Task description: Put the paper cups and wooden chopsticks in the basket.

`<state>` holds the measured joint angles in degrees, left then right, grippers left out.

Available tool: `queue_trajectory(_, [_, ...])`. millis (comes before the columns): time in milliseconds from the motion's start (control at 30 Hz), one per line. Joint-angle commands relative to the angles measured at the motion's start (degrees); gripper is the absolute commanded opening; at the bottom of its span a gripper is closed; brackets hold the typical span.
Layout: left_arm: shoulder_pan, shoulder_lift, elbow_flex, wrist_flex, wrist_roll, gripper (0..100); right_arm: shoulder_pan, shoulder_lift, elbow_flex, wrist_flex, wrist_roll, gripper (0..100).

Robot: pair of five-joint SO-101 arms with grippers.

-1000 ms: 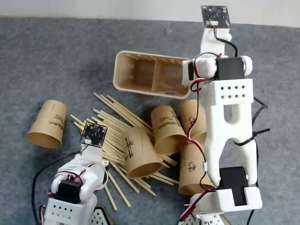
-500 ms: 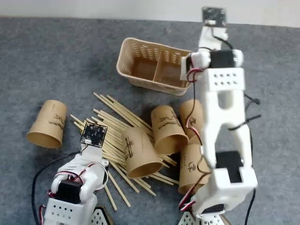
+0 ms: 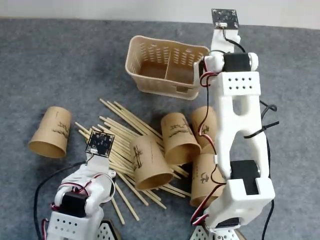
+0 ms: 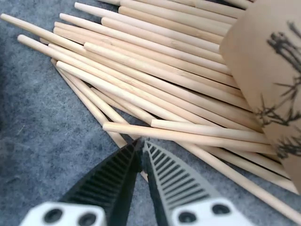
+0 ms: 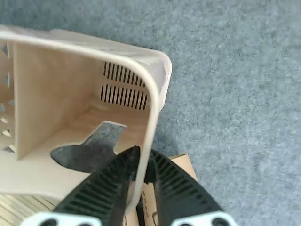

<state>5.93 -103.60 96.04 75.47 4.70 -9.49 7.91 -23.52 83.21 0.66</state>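
High view: the basket [image 3: 155, 86] stands upright at 12 o'clock. Chopsticks [image 3: 122, 117] fan across the middle, four cups [image 3: 148, 162] lie over them toward 5 o'clock, and a fifth cup [image 3: 50, 132] lies at 9 o'clock.

Left wrist view: the left claw [image 4: 141, 143] is closed and empty, its tips at a chopstick near a cup.

Right wrist view: the right claw [image 5: 139, 155] seems pinched on the basket's end wall.
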Motion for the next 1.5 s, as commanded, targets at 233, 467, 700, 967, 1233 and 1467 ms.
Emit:
queue_trajectory(233, [0.66, -0.57, 1.10, 0.26, 0.35, 1, 1.19, -1.19, -12.44, 12.09, 3.60, 0.7])
queue_trajectory(467, [0.66, -0.57, 1.10, 0.26, 0.35, 1, -0.31, -0.92, -21.93, 17.63, 4.48, 0.7])
queue_trajectory(700, [0.66, -0.57, 1.10, 0.26, 0.35, 1, -0.13, -0.66, -16.40, 16.66, 4.13, 0.7])
queue_trajectory(967, [0.66, -0.57, 1.10, 0.26, 0.35, 1, 2.68, -0.66, -12.70, 11.30, -1.49, 0.7])
queue_trajectory(1233, [0.66, -0.57, 1.10, 0.26, 0.35, 1, 8.75, -0.75, -6.20, 3.74, -11.78, 0.7])
queue_trajectory(1467, [0.66, -0.57, 1.10, 0.26, 0.35, 1, 13.23, -0.92, -1.54, -1.54, -17.41, 0.6])
